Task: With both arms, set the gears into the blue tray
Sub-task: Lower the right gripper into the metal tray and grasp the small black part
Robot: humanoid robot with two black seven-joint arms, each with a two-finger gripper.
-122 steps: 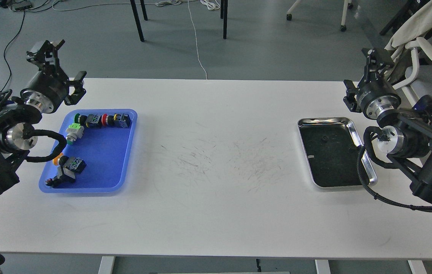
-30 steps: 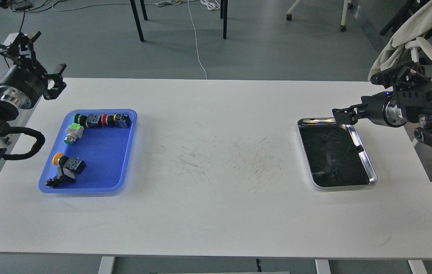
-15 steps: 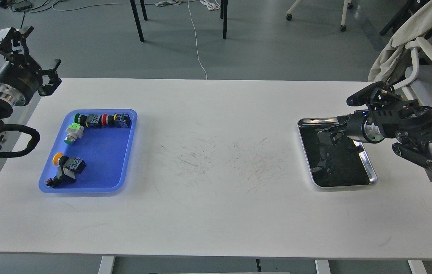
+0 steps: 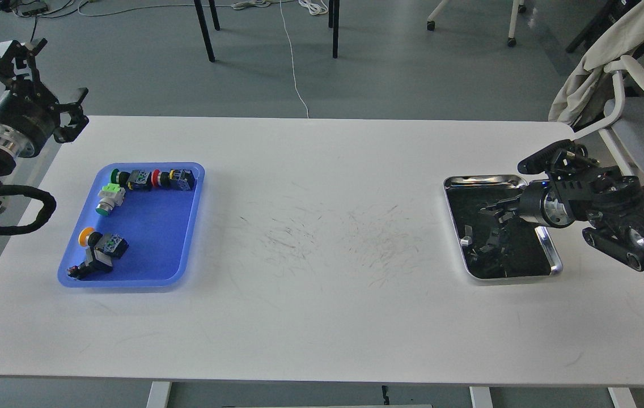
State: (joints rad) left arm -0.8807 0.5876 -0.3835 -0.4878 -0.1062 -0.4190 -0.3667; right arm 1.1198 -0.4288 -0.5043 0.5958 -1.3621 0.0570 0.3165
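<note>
The blue tray [image 4: 155,238] lies at the table's left and holds several colourful-capped push-button switches [image 4: 155,178]. My right gripper [image 4: 491,224] reaches in low over the shiny steel tray [image 4: 551,260] at the right, its dark fingers apart and mixed with their reflection. I cannot make out the gears against the steel tray's dark inside. My left gripper [image 4: 44,76] is raised past the table's far left corner. It stands open and empty, well away from the blue tray.
The scuffed white table [image 4: 322,238] runs between the two trays. A chair with a pale cloth [image 4: 611,51] stands behind the right arm. Table legs and cables are on the floor beyond the far edge.
My right arm has swung down and to the left, lowering its gripper from above the table's right edge into the steel tray. My left arm has drawn back to the left, away from the blue tray.
</note>
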